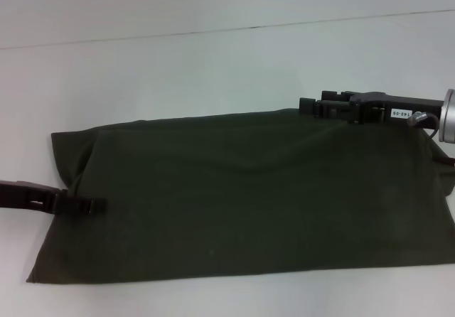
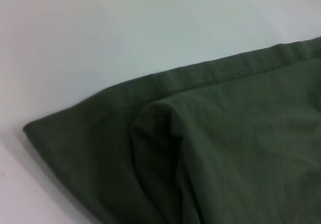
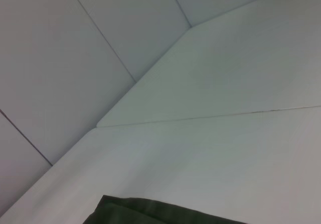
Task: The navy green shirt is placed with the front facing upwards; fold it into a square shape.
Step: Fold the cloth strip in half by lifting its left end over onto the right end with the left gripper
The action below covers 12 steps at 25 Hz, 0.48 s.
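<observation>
Left gripper [image 1: 96, 205]: low over the shirt's left end, fingers open; whether they pinch cloth cannot be told. Right gripper [image 1: 307, 105]: at the far edge of the shirt, right of centre; fingers open. Shirt [image 1: 242, 196]: dark green, folded into a long band, lying flat across the white table [image 1: 178, 68], print hidden.

shirt [image 2: 225, 148]: dark green, folded corner, layers overlapping, hemmed edge showing | table [image 2: 100, 33]: white, beneath it
</observation>
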Motion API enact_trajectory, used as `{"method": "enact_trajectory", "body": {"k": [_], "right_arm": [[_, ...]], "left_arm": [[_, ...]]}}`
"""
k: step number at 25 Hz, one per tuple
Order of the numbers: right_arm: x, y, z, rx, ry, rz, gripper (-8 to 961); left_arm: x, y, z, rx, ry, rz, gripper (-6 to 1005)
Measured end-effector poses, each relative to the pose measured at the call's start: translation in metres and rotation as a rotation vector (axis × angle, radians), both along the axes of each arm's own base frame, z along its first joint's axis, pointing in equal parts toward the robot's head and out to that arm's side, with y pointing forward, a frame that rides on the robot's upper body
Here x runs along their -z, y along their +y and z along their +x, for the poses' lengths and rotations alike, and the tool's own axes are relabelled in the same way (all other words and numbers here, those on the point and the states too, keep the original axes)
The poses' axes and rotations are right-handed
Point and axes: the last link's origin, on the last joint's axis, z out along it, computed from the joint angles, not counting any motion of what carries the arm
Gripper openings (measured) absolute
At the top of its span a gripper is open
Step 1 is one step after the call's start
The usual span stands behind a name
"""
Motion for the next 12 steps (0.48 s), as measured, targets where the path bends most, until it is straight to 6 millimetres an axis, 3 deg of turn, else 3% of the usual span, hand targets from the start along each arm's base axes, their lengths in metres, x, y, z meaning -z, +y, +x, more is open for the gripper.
{"method": "enact_trajectory", "body": {"k": [8, 12], "right_arm": [[-0.0004, 0.0005, -0.0001, 0.0, -0.001, 0.002, 916], [-0.0006, 0.0008, -0.0004, 0.0, -0.002, 0.002, 916]], "left_arm": [[-0.0005, 0.0018, 0.0, 0.001, 0.004, 0.01, 837], [-0.0027, 0.0039, -0.0003, -0.007, 0.004, 0.021, 680]]}}
